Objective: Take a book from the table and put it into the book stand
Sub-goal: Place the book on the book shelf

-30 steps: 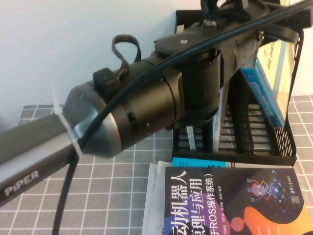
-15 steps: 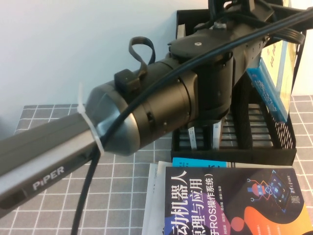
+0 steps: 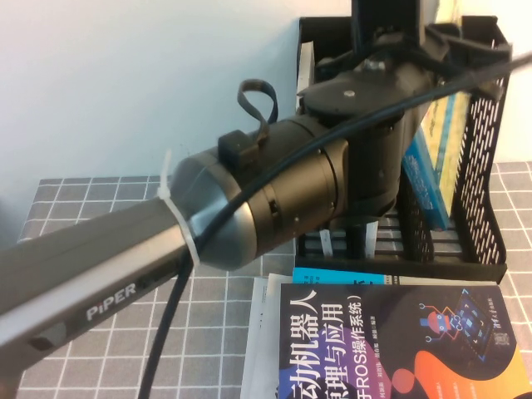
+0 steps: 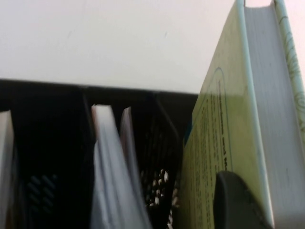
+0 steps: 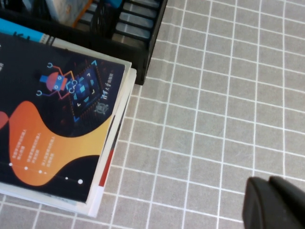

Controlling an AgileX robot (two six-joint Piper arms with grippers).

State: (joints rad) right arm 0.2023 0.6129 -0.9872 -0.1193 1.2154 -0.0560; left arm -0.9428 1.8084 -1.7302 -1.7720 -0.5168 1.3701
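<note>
The left arm reaches across the high view to the black book stand (image 3: 478, 166) at the far right of the grey gridded surface (image 3: 91, 199). The left hand (image 4: 238, 205) is at the stand's top, clenched on the book (image 4: 228, 119), a thick volume with a pale yellow-green cover and blue spine; one dark finger (image 4: 236, 202) presses flat against the cover, with the page block beside it. In the high view the book (image 3: 432, 170) leans tilted inside the stand's right-hand slot, its blue spine showing behind the wrist. Thin white-spined books (image 4: 107, 167) stand upright in a neighbouring slot. A black-covered book with orange and blue art (image 3: 391, 345) lies on a stack just in front of the stand. The right hand (image 5: 274, 202) hovers over bare grid beside that stack, its dark fingers closed together and holding nothing.
</note>
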